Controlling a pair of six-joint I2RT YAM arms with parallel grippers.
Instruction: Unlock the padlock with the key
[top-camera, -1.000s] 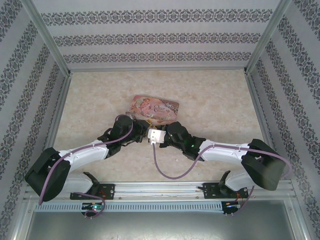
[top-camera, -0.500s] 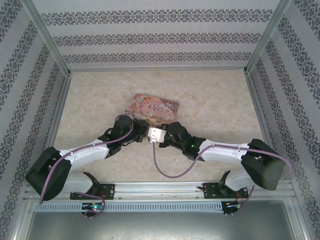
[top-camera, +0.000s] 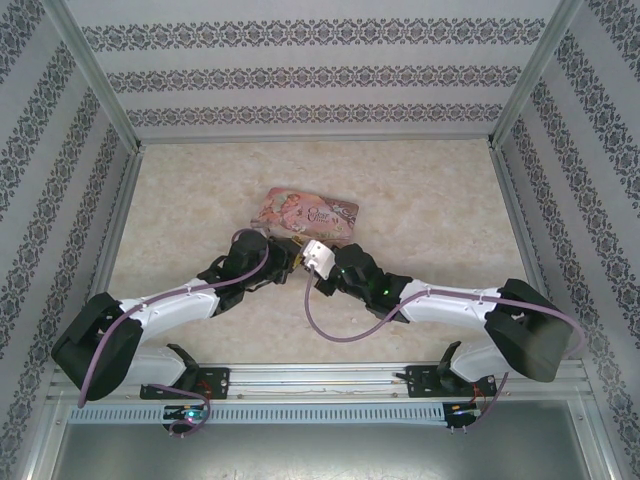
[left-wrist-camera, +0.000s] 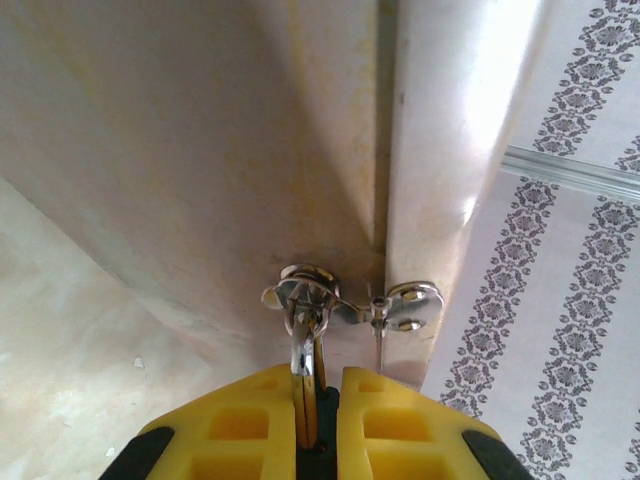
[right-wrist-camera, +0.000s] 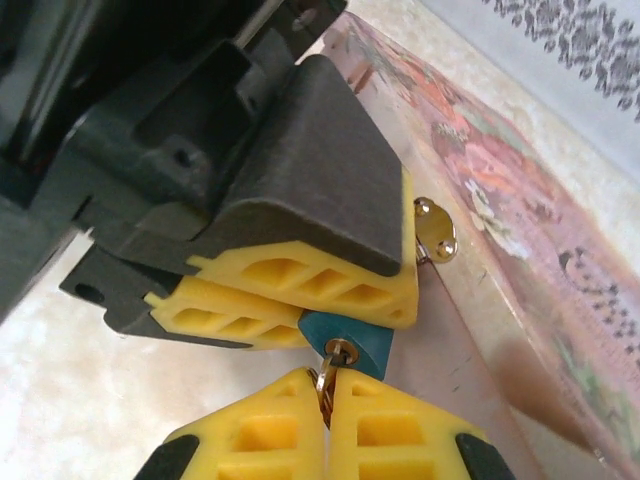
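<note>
Two arms meet at the near edge of a pink illustrated tin (top-camera: 310, 213) on the bench (top-camera: 420, 190), where the padlock (right-wrist-camera: 362, 342) hangs at the tin's hasp (right-wrist-camera: 437, 230). The left fingers (right-wrist-camera: 300, 275) are closed tight on the padlock's teal body, with only a corner of it showing between the yellow pads. In the left wrist view the thin silver shackle (left-wrist-camera: 301, 345) rises out of that closed grip to the hasp fittings on the tin's side. The right fingers (right-wrist-camera: 260, 430) are pressed together on the key (right-wrist-camera: 336, 354), whose tip sits at the padlock's bottom face, apparently in the keyway; how deep it is seated cannot be told. The step in hand looks to be the turn itself. It should go best as a pure wrist roll about the key's own line, with no sideways lean that could bend so small a key or lever it out of the slot. The left grip has to resist the twist so the body does not spin with the key, and neither arm should drag on the hasp, since the tin would likely slide across the bench
</note>
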